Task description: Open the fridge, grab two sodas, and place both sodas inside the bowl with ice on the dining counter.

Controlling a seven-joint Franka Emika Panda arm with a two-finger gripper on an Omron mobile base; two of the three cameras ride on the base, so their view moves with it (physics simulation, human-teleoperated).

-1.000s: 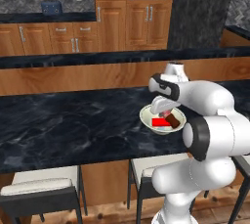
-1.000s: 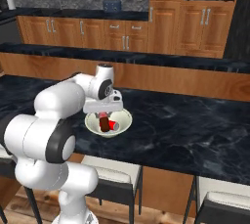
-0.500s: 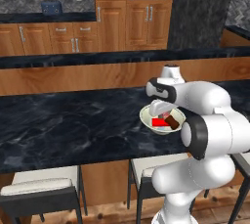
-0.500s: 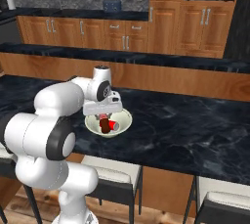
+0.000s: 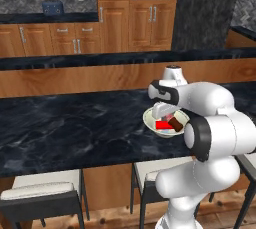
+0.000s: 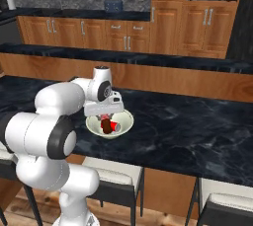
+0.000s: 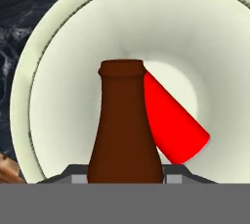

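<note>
Left base view: the dining counter runs across the frame as a long slab of glossy black stone veined in pale grey, on a warm wood-panelled base, with white-cushioned stools tucked under its near edge. Toward its right end sits the bowl, a shallow round dish of smooth cream-white. Inside it lies a flat-looking patch of bright red, the can, and just right of it the gripper holds the dark-brown bottle. The gripper hangs directly above the bowl, close over its contents, at the end of the rounded white arm.

In the right base view the same bowl rests on the counter just right of the arm's bulk, with the gripper lowered over its left half. The brown bottle is held in its fingers at the bowl, and the red can touches the bottle on the right.

In the hand view the bowl's wide smooth rim curves round the whole scene against the veined black stone. The bottle, matte brown with a flared lip, rises from between the finger bases at the bottom, neck pointing away. The red can, a plain cylinder, leans against the bottle's right side.

The fingers pinch the bottle.
</note>
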